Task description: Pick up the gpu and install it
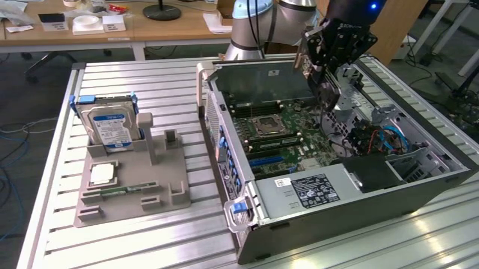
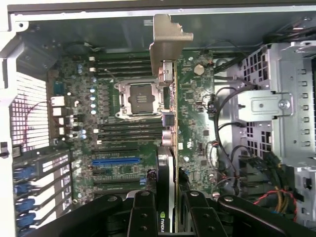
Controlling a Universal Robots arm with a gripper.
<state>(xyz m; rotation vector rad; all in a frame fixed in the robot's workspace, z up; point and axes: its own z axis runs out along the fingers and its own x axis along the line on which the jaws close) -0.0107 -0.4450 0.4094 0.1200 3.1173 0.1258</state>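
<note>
My gripper point(image 2: 170, 210) is shut on the gpu point(image 2: 168, 143), which I see edge-on between the two black fingers point(image 2: 143, 215). Its silver end bracket point(image 2: 168, 37) points away from the gripper, and the black cooler side carries a green logo. The card hangs above the motherboard point(image 2: 197, 113) inside the open computer case point(image 1: 337, 190), apart from the board. A blue expansion slot point(image 2: 116, 161) lies off to one side of the card. In the exterior view the gripper point(image 1: 327, 73) holds the gpu point(image 1: 329, 92) over the case's far right part.
A grey fixture tray point(image 1: 168, 174) at the exterior view's left holds a silver hard drive point(image 1: 110, 128), a processor chip point(image 1: 102, 174) and a memory stick point(image 1: 123, 190). The CPU socket point(image 2: 138, 98), memory slots, cables and a metal drive cage point(image 2: 281, 108) crowd the case.
</note>
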